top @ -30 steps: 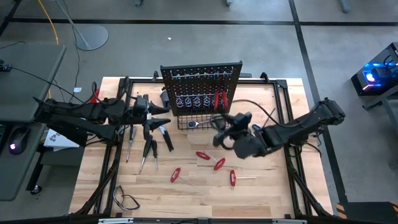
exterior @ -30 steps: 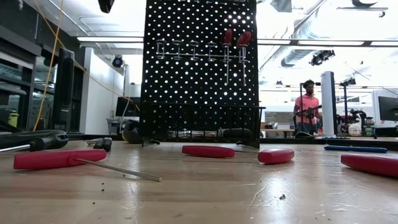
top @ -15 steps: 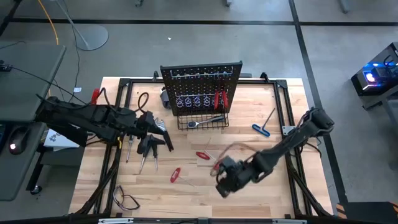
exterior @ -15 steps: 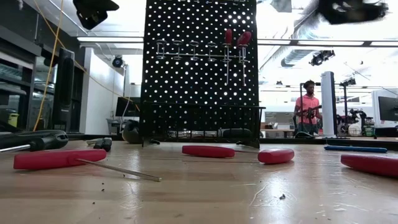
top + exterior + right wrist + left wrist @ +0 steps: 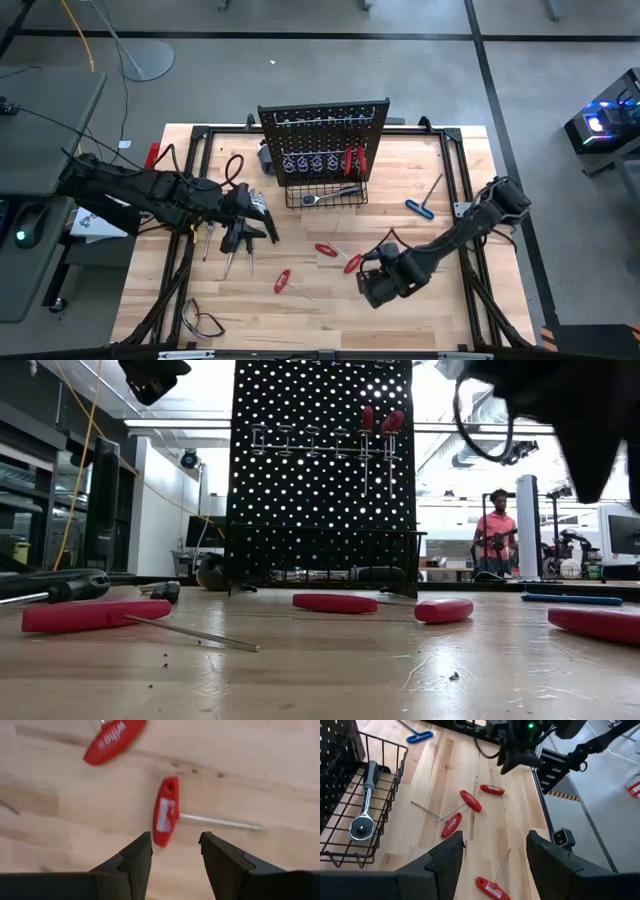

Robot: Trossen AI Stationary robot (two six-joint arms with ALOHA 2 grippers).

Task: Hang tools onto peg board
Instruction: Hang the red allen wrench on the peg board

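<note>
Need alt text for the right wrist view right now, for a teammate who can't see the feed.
The right gripper, fingers open, points down at a red T-handled screwdriver lying on the wooden table, its handle just ahead of the gap between the fingers and its metal shaft running off to one side. A second red handle with white lettering lies farther off on the wood.

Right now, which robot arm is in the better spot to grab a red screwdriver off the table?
The right one, probably. The right gripper hangs open directly over a red-handled screwdriver. The left gripper is open too, but sits over by the black-handled tools.
</note>
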